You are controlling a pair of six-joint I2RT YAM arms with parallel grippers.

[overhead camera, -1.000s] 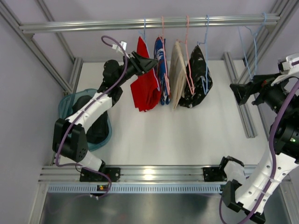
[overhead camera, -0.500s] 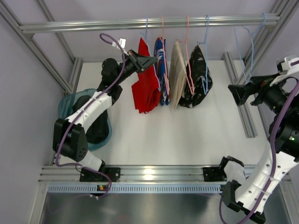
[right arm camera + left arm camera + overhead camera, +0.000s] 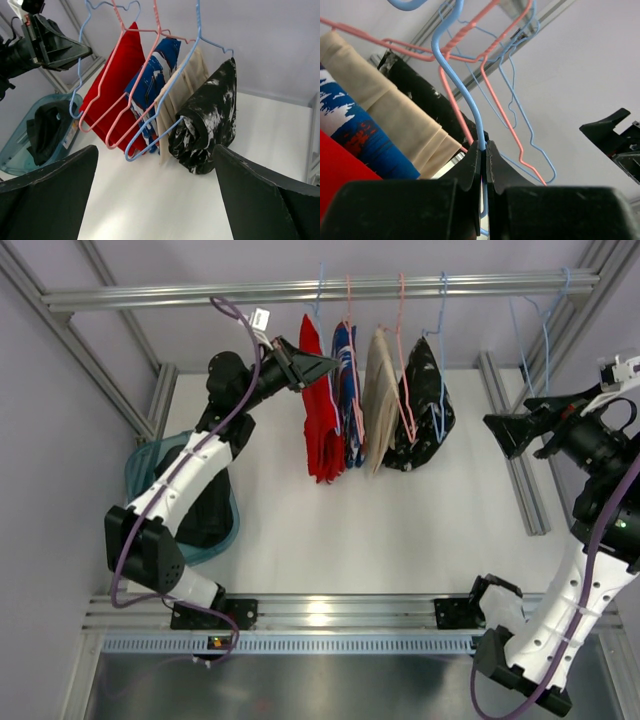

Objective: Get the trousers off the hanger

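Red trousers (image 3: 322, 430) hang from blue hanger; left pincer (image 3: 484, 146) clamps it.

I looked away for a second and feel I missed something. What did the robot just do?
The left gripper closed on the blue hanger that carries the red trousers. It then moved a little toward the rail, turning the trousers so that they look narrower from above. The right gripper stayed open off to the right, and the three other garments hang as before.
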